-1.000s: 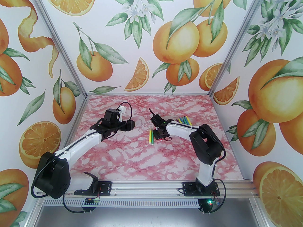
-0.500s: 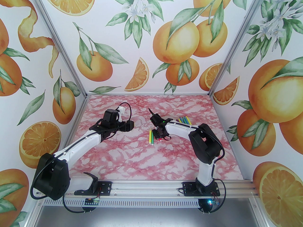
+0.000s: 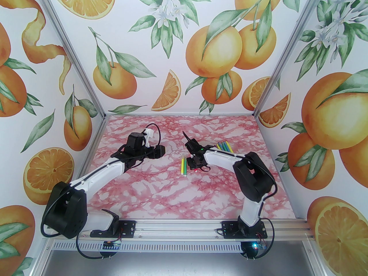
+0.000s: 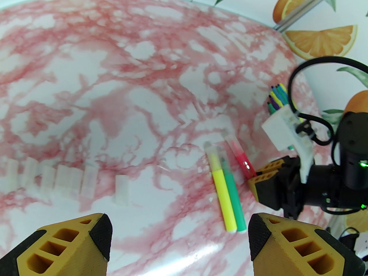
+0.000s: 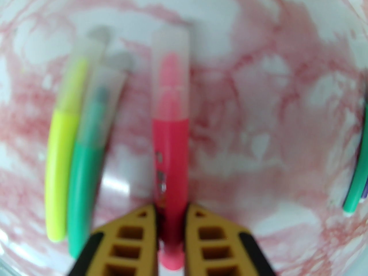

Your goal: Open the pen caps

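Note:
My right gripper (image 5: 171, 211) is shut on the rear of a pink pen (image 5: 170, 159), whose pale translucent cap (image 5: 170, 67) is still on and points away from me. Just left of it a yellow pen (image 5: 61, 165) and a green pen (image 5: 86, 180) lie side by side on the marble table, both capped. The left wrist view shows the same pink pen (image 4: 241, 159) in the right gripper (image 4: 263, 174). My left gripper (image 4: 179, 234) hovers open above the table, left of the yellow pen (image 4: 222, 194) and green pen (image 4: 234, 197), holding nothing.
Several loose pen caps (image 4: 57, 180) stand in a row on the table at the left, with one more (image 4: 122, 188) apart from them. A bundle of uncapped pens (image 3: 222, 146) lies behind the right arm. Patterned walls close the table on three sides.
The right gripper's jaws have closed onto the pink pen, and that arm has shifted slightly. The left arm has edged a little to the right, its jaws still open.

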